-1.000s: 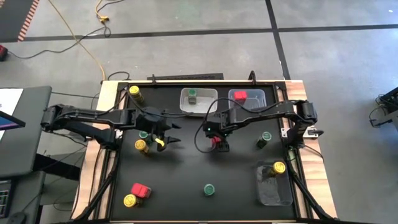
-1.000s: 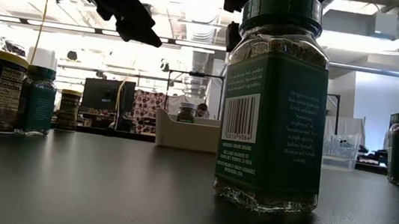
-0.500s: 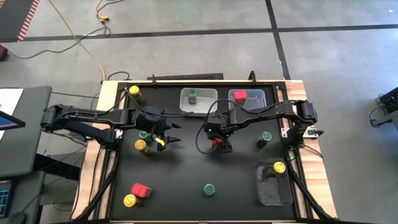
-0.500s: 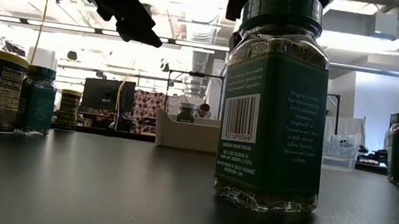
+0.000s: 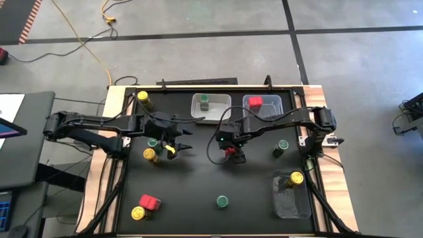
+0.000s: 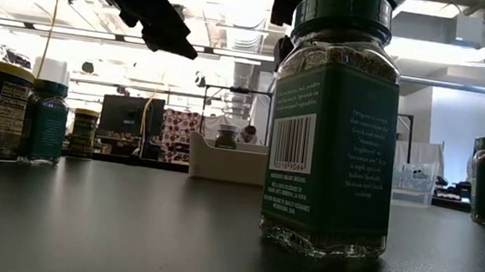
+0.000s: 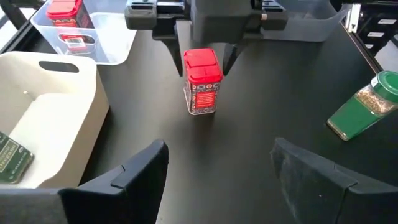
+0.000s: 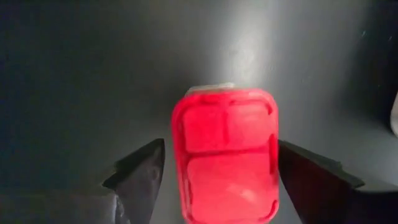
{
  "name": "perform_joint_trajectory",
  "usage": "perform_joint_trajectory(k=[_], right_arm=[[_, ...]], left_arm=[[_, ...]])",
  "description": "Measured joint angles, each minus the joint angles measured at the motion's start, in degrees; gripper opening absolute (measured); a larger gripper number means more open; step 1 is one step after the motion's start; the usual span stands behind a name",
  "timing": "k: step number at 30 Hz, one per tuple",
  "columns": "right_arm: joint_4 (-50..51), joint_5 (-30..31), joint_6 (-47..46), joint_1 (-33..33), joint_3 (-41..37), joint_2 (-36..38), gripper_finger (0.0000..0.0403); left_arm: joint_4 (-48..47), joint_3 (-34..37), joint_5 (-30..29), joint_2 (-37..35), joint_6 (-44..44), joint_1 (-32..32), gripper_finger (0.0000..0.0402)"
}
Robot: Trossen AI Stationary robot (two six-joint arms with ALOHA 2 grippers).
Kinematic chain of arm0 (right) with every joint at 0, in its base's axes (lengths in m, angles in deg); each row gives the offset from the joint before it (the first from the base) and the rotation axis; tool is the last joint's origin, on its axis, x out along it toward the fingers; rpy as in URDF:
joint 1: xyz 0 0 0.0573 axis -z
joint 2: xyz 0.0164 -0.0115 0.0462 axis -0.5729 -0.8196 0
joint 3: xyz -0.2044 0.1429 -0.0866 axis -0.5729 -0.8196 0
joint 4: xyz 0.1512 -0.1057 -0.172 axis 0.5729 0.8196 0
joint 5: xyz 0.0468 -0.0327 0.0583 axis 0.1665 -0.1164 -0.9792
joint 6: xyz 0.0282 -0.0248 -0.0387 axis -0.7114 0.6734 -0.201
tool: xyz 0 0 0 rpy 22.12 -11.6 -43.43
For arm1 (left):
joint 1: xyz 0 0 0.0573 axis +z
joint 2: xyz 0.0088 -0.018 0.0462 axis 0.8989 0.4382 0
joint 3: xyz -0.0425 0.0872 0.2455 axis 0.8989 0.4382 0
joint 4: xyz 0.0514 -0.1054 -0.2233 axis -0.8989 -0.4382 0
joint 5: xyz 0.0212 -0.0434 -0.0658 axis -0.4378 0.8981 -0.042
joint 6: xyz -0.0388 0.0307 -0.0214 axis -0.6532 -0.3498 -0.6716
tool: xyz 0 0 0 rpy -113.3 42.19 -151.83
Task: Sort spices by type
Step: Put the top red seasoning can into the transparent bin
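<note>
A red boxy spice jar [image 8: 227, 163] stands upright on the black table near its middle [image 5: 229, 151] [image 7: 202, 81]. My right gripper [image 8: 221, 148] [image 5: 231, 153] hangs over it, pointing down and open, one finger on each side of the red lid with a narrow gap to each. My left gripper [image 7: 217, 152] [image 5: 181, 141] is open and held above the table left of the red jar, touching nothing. Beside the left arm stand a green-lidded jar [image 5: 153, 142] and a yellow-lidded jar [image 5: 150, 154].
At the far edge a white bin [image 5: 213, 112] holds a green-lidded jar, and a clear bin [image 5: 272, 111] holds a red one. A clear bin [image 5: 289, 201] near the right edge holds a yellow-lidded jar. Other loose jars: green, green [image 5: 223, 201] [image 6: 335, 128], green [image 5: 282, 145], yellow [image 5: 142, 97], yellow [image 5: 137, 213], yellow, red [image 5: 149, 201].
My right wrist has shifted slightly toward the table's left over the red jar; its fingers stay apart. The jars have kept their places.
</note>
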Motion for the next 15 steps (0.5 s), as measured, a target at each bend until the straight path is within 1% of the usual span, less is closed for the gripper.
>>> perform_joint_trajectory(k=[6,15], right_arm=[[0.5,-0.02,0.94,0.13,0.0,0.0,0.0302],[0.43,-0.02,0.98,-0.12,0.0,0.0,0.0285]], left_arm=[[0.0,-0.02,0.0,0.0,0.29,0.0,0.0272],[0.0,-0.02,0.0,0.0,0.88,0.0,0.0272]])
